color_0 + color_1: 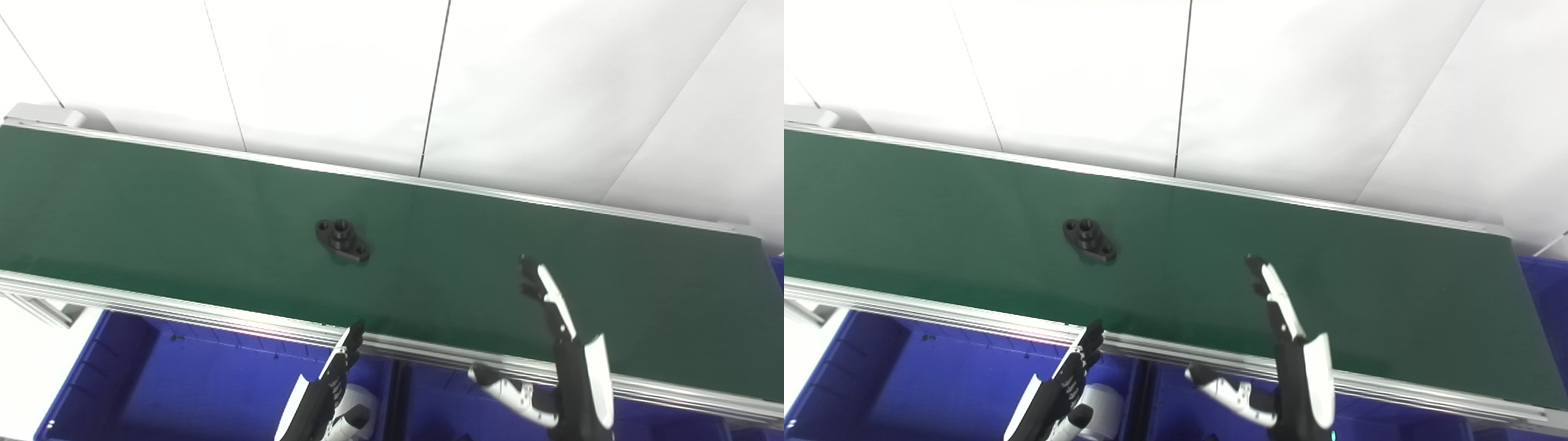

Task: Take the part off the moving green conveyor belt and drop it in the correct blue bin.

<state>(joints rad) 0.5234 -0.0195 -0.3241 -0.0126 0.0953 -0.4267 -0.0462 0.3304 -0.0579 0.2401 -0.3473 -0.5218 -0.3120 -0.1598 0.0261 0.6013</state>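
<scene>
The left hand [327, 392] is cut off at the bottom edge; the blue bin [184, 380] beneath it runs out of frame. Behind the right hand [560, 361], another bin's [447, 410] interior stays mostly hidden.

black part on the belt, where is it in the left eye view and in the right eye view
Left eye view: the black part lies left of picture centre, mid-belt.
Right eye view: the black part sits further left in the picture, same height.
Shared landmark: the left hand, open below the belt's near rail, almost directly under the part in both views.
</scene>
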